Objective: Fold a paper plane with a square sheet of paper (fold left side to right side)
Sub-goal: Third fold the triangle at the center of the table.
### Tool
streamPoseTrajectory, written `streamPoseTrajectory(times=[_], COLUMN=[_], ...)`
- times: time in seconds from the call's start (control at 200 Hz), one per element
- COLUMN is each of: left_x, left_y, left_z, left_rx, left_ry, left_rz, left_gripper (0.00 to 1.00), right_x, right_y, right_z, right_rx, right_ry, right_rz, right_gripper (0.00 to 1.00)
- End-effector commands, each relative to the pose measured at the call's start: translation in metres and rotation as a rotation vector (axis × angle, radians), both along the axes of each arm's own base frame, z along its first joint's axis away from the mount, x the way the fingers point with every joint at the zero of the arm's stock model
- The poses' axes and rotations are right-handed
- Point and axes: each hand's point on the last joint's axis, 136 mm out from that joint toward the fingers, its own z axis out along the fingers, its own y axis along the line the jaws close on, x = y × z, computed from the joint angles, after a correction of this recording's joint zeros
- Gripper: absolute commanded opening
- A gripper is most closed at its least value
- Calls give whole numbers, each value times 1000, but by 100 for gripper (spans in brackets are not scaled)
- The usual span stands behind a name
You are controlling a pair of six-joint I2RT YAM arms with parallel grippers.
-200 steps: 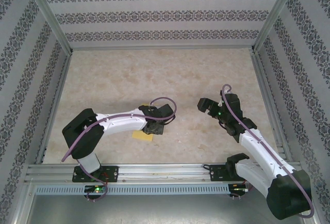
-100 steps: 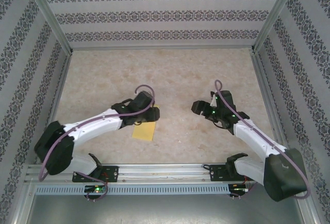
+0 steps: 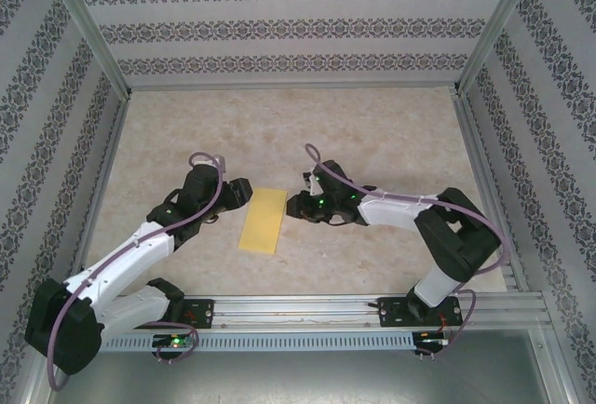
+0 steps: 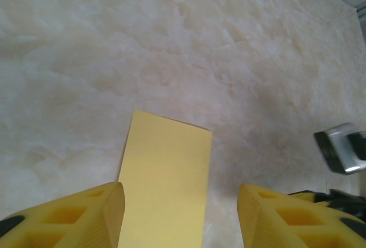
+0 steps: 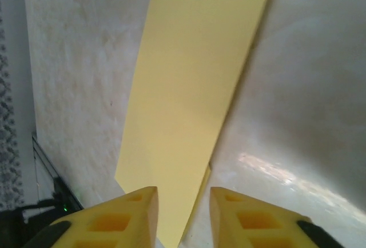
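We held the left end effector (image 4: pixel 180 202), its fingers well parted and empty, above the table (image 4: pixel 171 42), with the folded yellow paper (image 4: pixel 166 179) lying below and between them. Our right end effector (image 5: pixel 183 196), fingers partly apart and gripping nothing, was moving in at the sheet's right long edge, the paper stretching out ahead of its tips. We were likely bringing it there to press or pinch that edge, where the layers gaped slightly.

2 white-and-black arms (image 3: pixel 140 248), purple cables (image 3: pixel 438 201)
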Motion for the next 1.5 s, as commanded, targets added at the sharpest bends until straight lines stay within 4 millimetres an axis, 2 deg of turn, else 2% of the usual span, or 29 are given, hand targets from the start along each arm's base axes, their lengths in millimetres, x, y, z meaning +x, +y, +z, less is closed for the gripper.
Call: streamPoseTrajectory(times=[0.0, 0.2, 0.455, 0.725, 0.884, 1.244, 1.494], left_x=[-3, -5, -6, -16, -22, -28, -25], left_y=[16, 21, 22, 7, -4, -31, -53], left_z=[-1, -4, -8, -25, -38, -69, -85], left_rx=[41, 45, 60, -36, -97, -162, -253], left_ry=[-19, -14, 7, 122, 194, 342, 405], left_rz=[32, 40, 30, -28, -72, -180, -248], left_gripper=[55, 56, 57, 60, 59, 53, 48], right_x=[3, -4, -11, -19, -18, -10, -10], right_y=[24, 37, 40, 18, 3, -25, -28], right_z=[5, -15, -33, -55, -60, -59, -57], right_rx=[47, 28, -13, -148, -194, -271, -261], right_ry=[6, 60, 97, 109, 86, 8, -11], right_rz=[25, 65, 98, 149, 183, 297, 362], right_gripper=[21, 6, 0, 0, 0, 0, 0])
